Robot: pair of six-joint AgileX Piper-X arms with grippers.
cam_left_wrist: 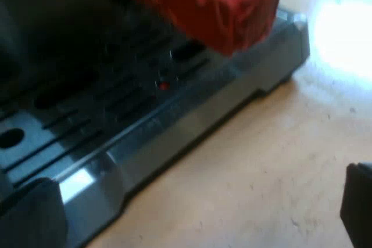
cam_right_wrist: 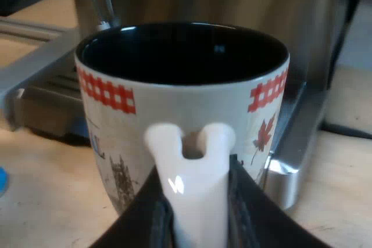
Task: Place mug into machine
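Pale wooden tabletop (cam_left_wrist: 261,161) borders a slotted steel drip tray (cam_left_wrist: 174,114), with a red handle end (cam_left_wrist: 215,4) above it. The left gripper (cam_left_wrist: 192,213) is spread wide, holding nothing. The right gripper (cam_right_wrist: 197,204) clamps the mug (cam_right_wrist: 180,103) by its white handle, close before the espresso machine (cam_right_wrist: 302,39).
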